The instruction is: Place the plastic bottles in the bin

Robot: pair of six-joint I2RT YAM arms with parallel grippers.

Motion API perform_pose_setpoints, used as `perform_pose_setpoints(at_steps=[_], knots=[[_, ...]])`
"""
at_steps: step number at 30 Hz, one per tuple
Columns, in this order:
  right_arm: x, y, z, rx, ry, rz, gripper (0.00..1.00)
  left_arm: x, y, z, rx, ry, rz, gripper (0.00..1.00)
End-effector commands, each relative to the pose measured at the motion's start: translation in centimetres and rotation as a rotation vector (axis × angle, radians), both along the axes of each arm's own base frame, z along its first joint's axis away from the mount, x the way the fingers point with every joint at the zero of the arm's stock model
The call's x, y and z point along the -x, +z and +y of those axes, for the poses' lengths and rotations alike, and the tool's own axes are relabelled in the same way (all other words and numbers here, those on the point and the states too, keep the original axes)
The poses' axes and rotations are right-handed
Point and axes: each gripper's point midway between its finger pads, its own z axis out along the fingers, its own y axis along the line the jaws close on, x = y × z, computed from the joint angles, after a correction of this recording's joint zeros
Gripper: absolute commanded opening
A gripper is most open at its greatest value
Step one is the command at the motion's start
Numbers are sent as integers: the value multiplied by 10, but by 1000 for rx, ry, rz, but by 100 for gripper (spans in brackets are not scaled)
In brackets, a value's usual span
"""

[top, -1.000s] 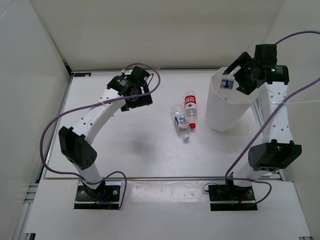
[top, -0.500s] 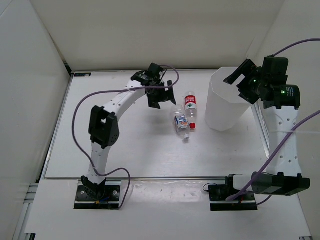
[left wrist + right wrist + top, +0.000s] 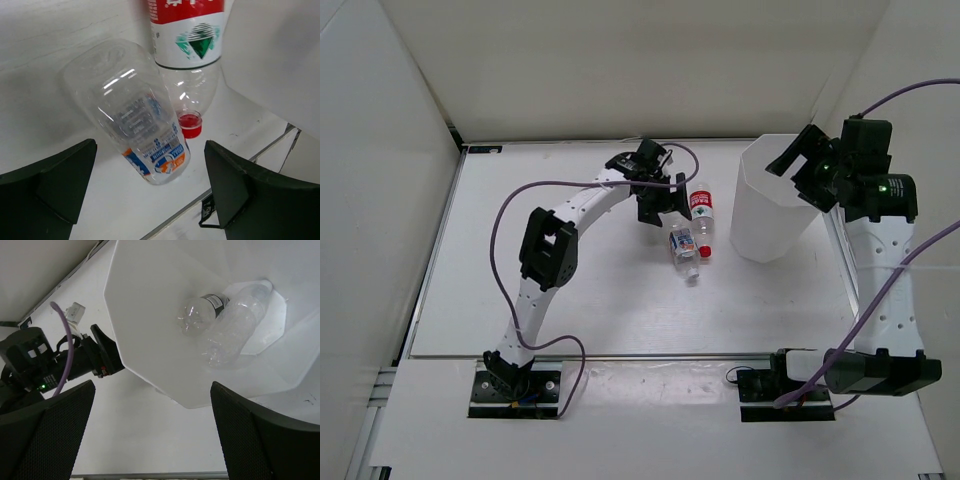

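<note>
A white tabletop (image 3: pixel 570 290) carries a tall white translucent plastic bin with an octagonal rim (image 3: pixel 770 215) at the far right. Two clear plastic bottles lie at its bottom, an unlabelled crumpled bottle (image 3: pixel 235 332) and a dark-labelled bottle (image 3: pixel 200 312); the right end effector (image 3: pixel 790 160) hangs above the rim, fingers spread wide, holding nothing; the left end effector (image 3: pixel 658 195), also wide and empty, hovers over two small clear bottles lying side by side left of the bin, a red-labelled bottle (image 3: pixel 701 212) and a bottle with a blue-white label (image 3: pixel 684 243).
</note>
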Motion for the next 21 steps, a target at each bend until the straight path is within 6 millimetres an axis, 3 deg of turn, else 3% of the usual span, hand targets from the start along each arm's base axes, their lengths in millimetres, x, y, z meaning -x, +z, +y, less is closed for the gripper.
perform_pose_setpoints(at_steps=[1,5,9,12,13,15,17,18,19,21], knots=[[4,10,-7,52,-4,-59,100,2,-4,-14,36,-52,-2,100],[11,11,-9,66,-8,-65,100,10,-32,-16,35,-44,78,100],[18,1,-11,83,-6,-40,100,16,-40,-29,55,-68,95,100],[18,1,-11,90,-1,-41,100,23,-63,-21,35,-59,162,100],[20,3,-13,104,-2,-51,100,34,-70,-21,53,-70,212,100],[20,3,-14,112,3,-52,100,41,-80,-15,59,-60,265,88],[22,2,-16,118,-5,-52,100,40,-85,5,44,-13,303,74],[22,2,-16,118,-5,-52,100,38,-73,9,54,-6,289,65],[22,-2,-16,118,-5,-41,100,31,-70,18,49,27,282,50],[22,-2,-16,118,-5,-41,100,22,-51,27,37,65,247,50]])
